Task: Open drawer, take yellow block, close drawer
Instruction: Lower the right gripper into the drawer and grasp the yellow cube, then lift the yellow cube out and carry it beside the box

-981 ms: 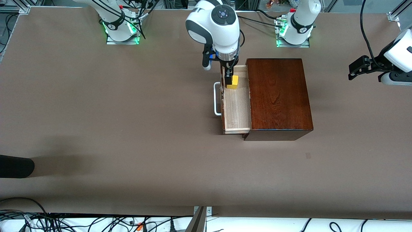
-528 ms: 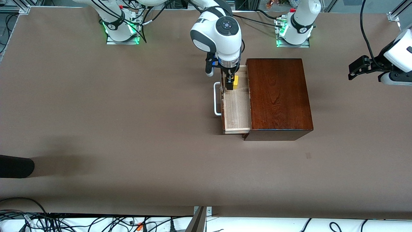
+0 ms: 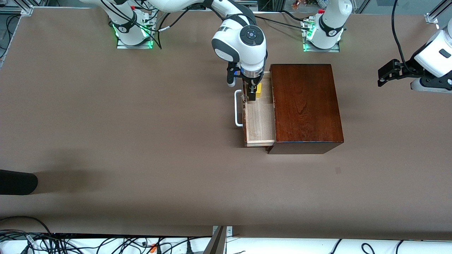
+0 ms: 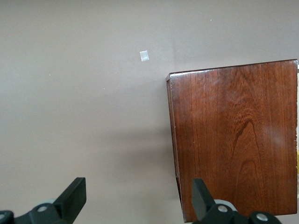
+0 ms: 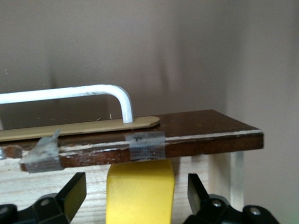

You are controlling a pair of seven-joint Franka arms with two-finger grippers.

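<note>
With the drawer point(image 3: 260, 116) pulled open, the right gripper point(image 3: 253, 92) reaches inside, fingers spread either side of the yellow block point(image 3: 259, 90) for pickup, ungripped, while the left gripper point(image 3: 387, 72) waits open over the counter point(image 3: 141, 123).

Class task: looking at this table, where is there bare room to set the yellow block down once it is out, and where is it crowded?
Bare table outward from the drawer handle, and nearer the camera than the wooden box. Crowded: drawer's corner, right gripper around yellow block.

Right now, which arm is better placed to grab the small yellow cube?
Right. Its end effector is down in the open pale-wood drawer, fingers either side of the small yellow cube. The left end effector waits past the dark reddish-brown wooden box.
</note>
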